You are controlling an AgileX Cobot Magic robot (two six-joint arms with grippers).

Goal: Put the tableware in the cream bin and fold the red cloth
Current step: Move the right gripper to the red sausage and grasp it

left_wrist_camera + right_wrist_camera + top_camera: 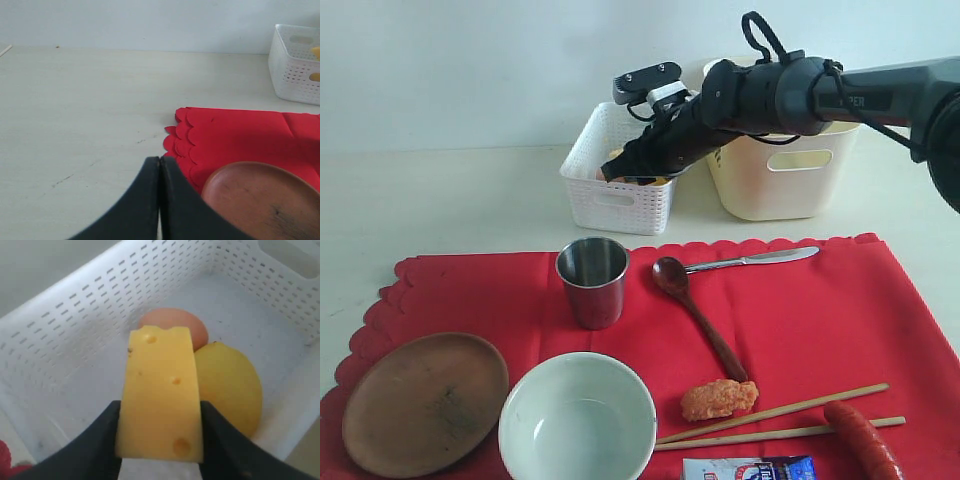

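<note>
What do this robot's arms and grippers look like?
The right arm is a dark grey tube with white lettering, a black cable looped above it and a grey camera block at the wrist. The left gripper and right gripper are smooth and black. The left arm is out of view.

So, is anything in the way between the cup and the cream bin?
The right arm crosses over the cream bin toward the white basket, its gripper holding cheese. Spoon and knife lie flat on the cloth between cup and bin.

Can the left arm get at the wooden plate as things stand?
Probably yes: the left gripper sits shut and empty right beside the wooden plate, nothing between them; it must open first.
</note>
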